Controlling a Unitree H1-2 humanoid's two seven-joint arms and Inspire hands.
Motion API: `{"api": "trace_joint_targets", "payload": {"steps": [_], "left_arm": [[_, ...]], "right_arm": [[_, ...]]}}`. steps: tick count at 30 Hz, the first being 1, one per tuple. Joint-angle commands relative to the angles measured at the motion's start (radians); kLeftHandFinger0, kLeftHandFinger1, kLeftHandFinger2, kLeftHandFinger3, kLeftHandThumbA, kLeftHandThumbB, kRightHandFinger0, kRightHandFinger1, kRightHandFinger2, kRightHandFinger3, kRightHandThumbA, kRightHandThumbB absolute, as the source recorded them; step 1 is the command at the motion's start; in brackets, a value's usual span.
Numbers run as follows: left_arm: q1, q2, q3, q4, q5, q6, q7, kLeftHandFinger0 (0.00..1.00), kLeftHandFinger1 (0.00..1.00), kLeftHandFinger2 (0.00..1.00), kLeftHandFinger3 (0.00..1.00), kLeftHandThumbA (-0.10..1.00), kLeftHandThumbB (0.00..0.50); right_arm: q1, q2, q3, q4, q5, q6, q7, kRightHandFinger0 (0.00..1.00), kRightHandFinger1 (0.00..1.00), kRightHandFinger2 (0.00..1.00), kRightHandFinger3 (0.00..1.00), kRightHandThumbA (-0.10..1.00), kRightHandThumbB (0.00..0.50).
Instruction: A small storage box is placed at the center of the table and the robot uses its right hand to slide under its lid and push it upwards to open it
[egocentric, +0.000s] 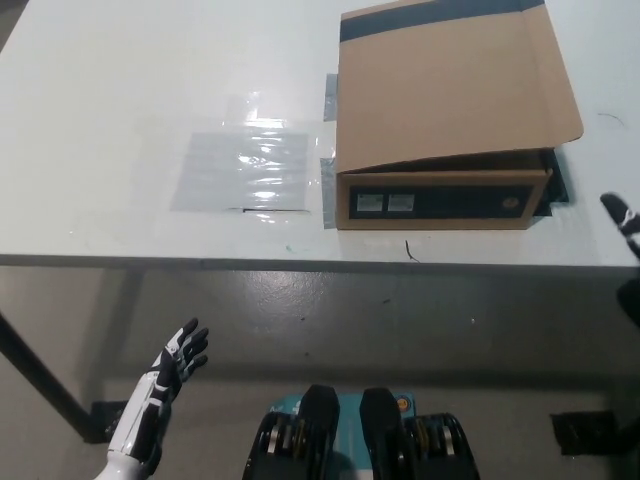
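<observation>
Brown cardboard storage box (455, 110) with a dark band and black front, on a white table (120, 120).
</observation>
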Motion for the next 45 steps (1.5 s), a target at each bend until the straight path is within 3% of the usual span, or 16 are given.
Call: {"api": "trace_joint_targets", "payload": {"steps": [1, 5, 11, 15, 45], "left_arm": [[-0.017, 0.019, -0.008, -0.027, 0.014, -0.012, -0.014, 1.00, 1.00, 1.00, 1.00, 1.00, 0.356], [-0.019, 0.022, -0.008, -0.031, 0.019, -0.013, -0.012, 1.00, 1.00, 1.00, 1.00, 1.00, 0.363], [-0.022, 0.026, -0.010, -0.028, 0.022, -0.017, -0.015, 1.00, 1.00, 1.00, 1.00, 1.00, 0.369], [-0.021, 0.029, -0.013, -0.032, 0.025, -0.007, -0.015, 1.00, 1.00, 1.00, 1.00, 1.00, 0.384], [-0.024, 0.037, -0.020, -0.039, 0.016, 0.006, -0.022, 1.00, 1.00, 1.00, 1.00, 1.00, 0.382]], "right_arm": [[-0.120, 0.002, -0.047, 0.110, 0.152, 0.023, 0.034, 1.00, 1.00, 1.00, 1.00, 1.00, 0.260], [-0.176, 0.003, -0.068, 0.223, 0.161, 0.011, 0.058, 1.00, 1.00, 1.00, 1.00, 1.00, 0.283], [-0.234, 0.014, -0.080, 0.324, 0.183, 0.016, 0.077, 1.00, 1.00, 1.00, 1.00, 1.00, 0.267], [-0.253, 0.025, -0.088, 0.342, 0.222, 0.036, 0.095, 1.00, 1.00, 1.00, 1.00, 1.00, 0.285], [-0.328, 0.112, -0.128, 0.499, 0.303, 0.068, 0.121, 1.00, 1.00, 1.00, 1.00, 1.00, 0.283]]}}
